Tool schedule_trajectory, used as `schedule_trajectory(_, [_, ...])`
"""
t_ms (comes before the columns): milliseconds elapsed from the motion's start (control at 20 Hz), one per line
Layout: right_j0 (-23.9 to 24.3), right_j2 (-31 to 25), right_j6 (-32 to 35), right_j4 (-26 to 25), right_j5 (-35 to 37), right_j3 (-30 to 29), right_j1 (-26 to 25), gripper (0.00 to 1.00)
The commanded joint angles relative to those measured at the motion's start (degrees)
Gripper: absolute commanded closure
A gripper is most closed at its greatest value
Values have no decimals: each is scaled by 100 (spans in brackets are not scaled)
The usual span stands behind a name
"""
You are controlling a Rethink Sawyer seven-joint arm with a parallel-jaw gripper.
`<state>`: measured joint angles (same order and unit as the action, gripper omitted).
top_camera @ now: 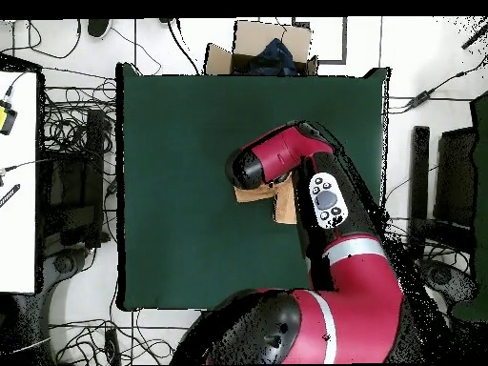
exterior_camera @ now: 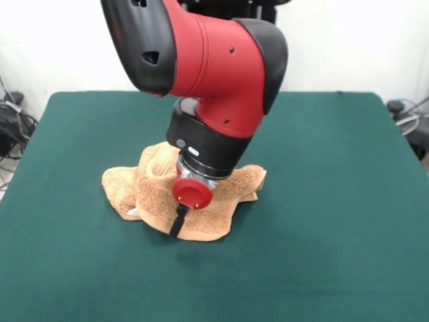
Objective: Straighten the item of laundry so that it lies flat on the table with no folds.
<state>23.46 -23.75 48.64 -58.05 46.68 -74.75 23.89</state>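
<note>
A crumpled orange-tan towel (exterior_camera: 201, 194) is lying in a bunched heap near the middle of the green worktop (exterior_camera: 322, 201). The red and black arm is reaching down over it, its hand (exterior_camera: 179, 220) (one dark finger showing) touching the towel's near edge.

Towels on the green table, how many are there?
1. One orange-tan terry towel lies bunched near the middle of the green table, under the arm; in the overhead view the arm covers most of it.

One camera is facing the arm (exterior_camera: 201, 74) from across the desk (exterior_camera: 335, 201), close in; another is looking straight down from high above, both taking in the desk.
</note>
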Motion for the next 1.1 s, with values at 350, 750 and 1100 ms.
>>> schedule_trajectory(350, [-375, -144, 1353, -115, -2124, 958, -86, 0])
schedule_trajectory(750, [-909, 593, 1640, 109, -2327, 1958, -351, 0])
schedule_trajectory(1100, [-560, 399, -225, 1247, -236, 1088, -78, 0])
